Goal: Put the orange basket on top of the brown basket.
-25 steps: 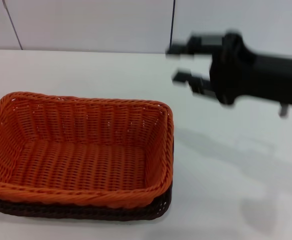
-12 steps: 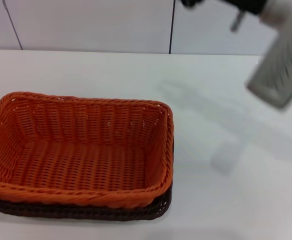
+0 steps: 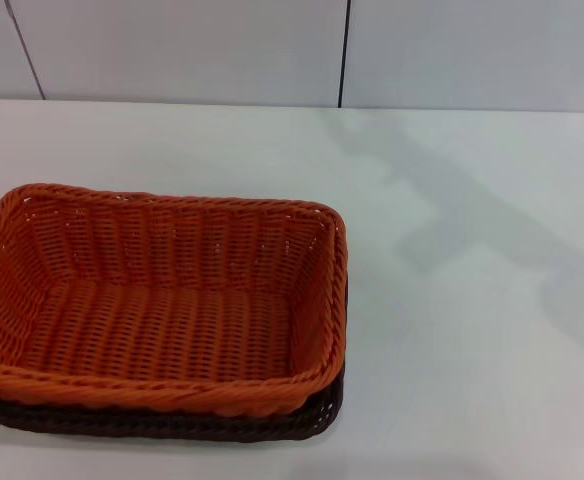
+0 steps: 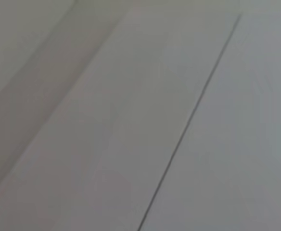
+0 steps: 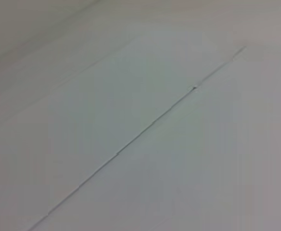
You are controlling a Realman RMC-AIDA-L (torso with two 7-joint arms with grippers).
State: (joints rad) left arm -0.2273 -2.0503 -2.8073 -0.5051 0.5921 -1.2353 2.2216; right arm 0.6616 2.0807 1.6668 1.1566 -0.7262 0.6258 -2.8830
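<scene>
Two rectangular woven baskets were seen in the head view, one nested in the other. The orange basket (image 3: 162,300) was made of bright wicker-style strands, with sloped open-weave sides, a flat woven floor and a thick braided rim. It was seated inside the brown basket (image 3: 172,420), of which only a dark chocolate band of weave was exposed below the orange rim, along the near side and round the near right corner. The rest of the brown basket was hidden by the orange one. The left ends of both baskets were cut off by the frame edge. The stack was set on a smooth white table (image 3: 472,300), on which soft grey shadows were cast at the right. Pale wall panels (image 3: 172,50) divided by dark seams were seen behind.

No gripper was caught in any view, so the state of the jaws could not be told, and no place relative to them could be given. Only plain pale panels crossed by one thin seam were shown in each wrist view.
</scene>
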